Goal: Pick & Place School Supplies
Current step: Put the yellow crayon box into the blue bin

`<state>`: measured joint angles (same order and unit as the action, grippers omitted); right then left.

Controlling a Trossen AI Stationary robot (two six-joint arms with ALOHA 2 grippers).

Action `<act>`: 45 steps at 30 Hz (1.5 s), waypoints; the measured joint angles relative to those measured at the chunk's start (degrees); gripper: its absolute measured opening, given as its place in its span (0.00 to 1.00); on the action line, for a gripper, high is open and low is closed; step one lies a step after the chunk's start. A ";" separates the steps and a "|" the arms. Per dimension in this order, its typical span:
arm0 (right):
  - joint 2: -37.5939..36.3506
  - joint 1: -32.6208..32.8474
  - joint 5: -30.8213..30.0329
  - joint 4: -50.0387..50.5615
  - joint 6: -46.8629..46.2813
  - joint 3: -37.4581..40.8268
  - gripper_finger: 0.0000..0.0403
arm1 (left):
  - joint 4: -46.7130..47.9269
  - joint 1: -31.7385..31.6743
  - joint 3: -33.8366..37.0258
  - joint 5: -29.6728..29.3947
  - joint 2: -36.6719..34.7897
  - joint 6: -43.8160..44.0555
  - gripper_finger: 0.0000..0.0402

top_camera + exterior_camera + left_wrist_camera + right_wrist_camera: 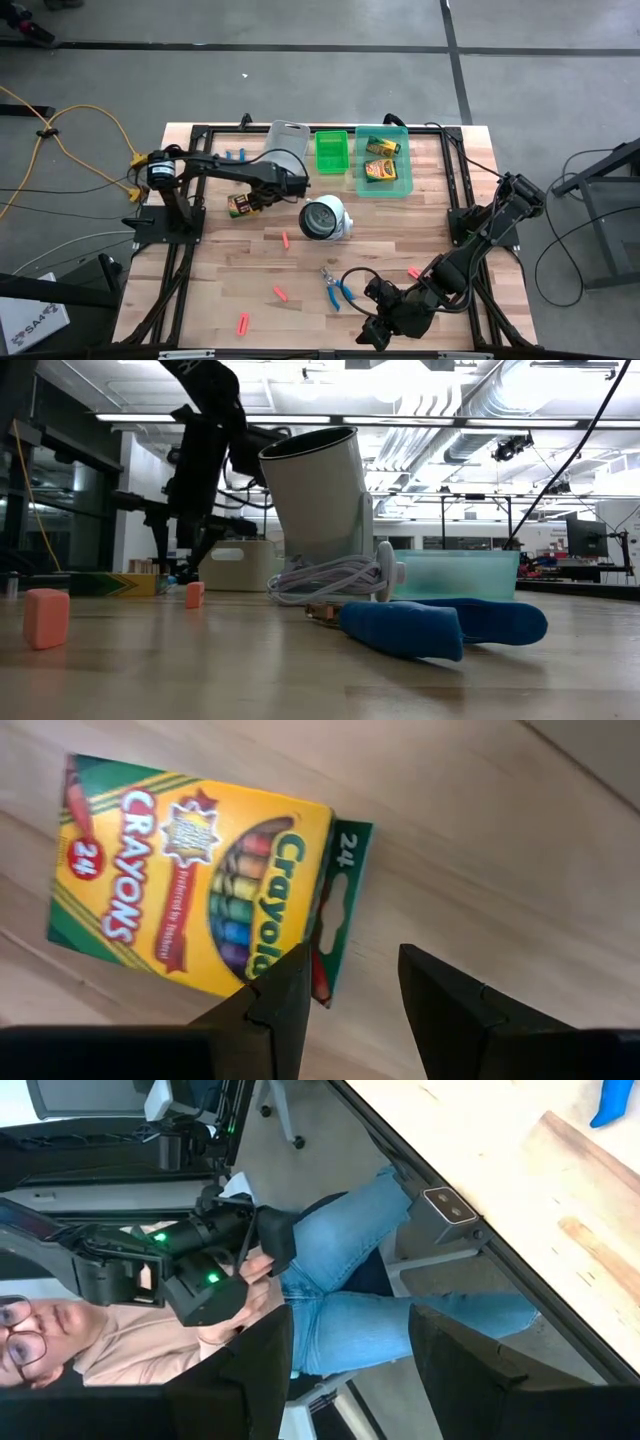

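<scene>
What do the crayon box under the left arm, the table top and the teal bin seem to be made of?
Crayon box: likely thin cardboard with glossy print; folded flap and hang hole show.
Table top: wood, pale planks with visible grain, smooth finish.
Teal bin: probably plastic, translucent; the crayon boxes inside show through its open top.

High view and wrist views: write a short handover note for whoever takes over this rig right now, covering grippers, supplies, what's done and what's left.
Left gripper: open, empty, hovering right at the crayon box on the table, one finger over its flap end.
Right gripper: open, empty, parked past the table's near edge, facing a seated person.
Done: two crayon boxes lie in the teal bin.
Left: the loose crayon box, the blue-handled pliers and the red-pink stubs scattered on the table. The green bin looks empty; the grey bin is partly hidden by the left arm.
</scene>
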<state>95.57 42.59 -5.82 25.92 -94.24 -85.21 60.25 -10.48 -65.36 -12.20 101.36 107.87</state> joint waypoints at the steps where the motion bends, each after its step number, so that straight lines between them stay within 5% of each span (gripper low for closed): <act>1: 0.00 0.00 0.00 0.02 0.00 -0.01 0.47 | -0.07 0.00 0.02 0.04 0.41 -0.03 0.36; 33: 0.00 0.00 0.00 0.00 0.00 -0.01 0.47 | 3.57 -1.40 -0.01 2.42 5.16 0.57 0.36; 45: 0.00 0.00 0.00 0.00 0.00 0.00 0.47 | 6.72 -1.42 0.21 2.40 5.29 2.00 0.20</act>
<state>95.57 42.59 -5.82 25.91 -94.24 -85.21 66.96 -11.90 -65.14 -9.80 106.65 109.86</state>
